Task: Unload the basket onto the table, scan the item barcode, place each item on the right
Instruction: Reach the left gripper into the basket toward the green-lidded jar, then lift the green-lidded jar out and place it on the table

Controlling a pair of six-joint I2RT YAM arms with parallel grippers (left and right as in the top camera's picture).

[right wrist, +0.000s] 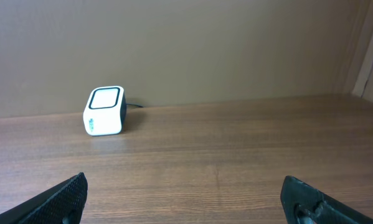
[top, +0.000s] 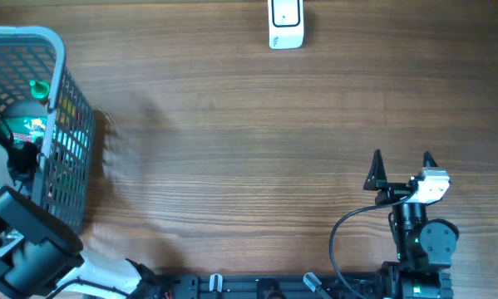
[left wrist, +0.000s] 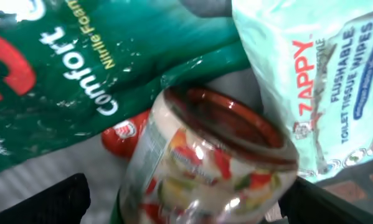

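Overhead: a grey basket (top: 61,91) is sitting at the upper left of the frame on the wooden table (top: 232,149). The left arm (top: 24,241) is reaching into it from the lower left corner. A green-capped pack is showing through the mesh. The white scanner (top: 286,25) is standing at the top centre, well apart from the basket. At the lower right, the right gripper (top: 403,156) is pointing up the frame, its jaws standing wide and holding nothing.

Left wrist: the left gripper (left wrist: 192,208) is hanging wide open inside the basket, its dark fingers (left wrist: 43,199) sitting in the bottom corners. A jar (left wrist: 205,162) with a dark red lid is lying tilted between them, not clamped, its label too blurred to read. A green pack (left wrist: 80,81) at the upper left is reading "Comfort" and "Nitrile Foam". A pale pack (left wrist: 323,81) at the right is reading "ZAPPY FLUSHABLE TOILET TISSUE WIPES". A red item (left wrist: 124,134) is peeking out under the jar.

Right wrist: the scanner is standing at the left centre, and the open fingers (right wrist: 61,199) are framing bare table.
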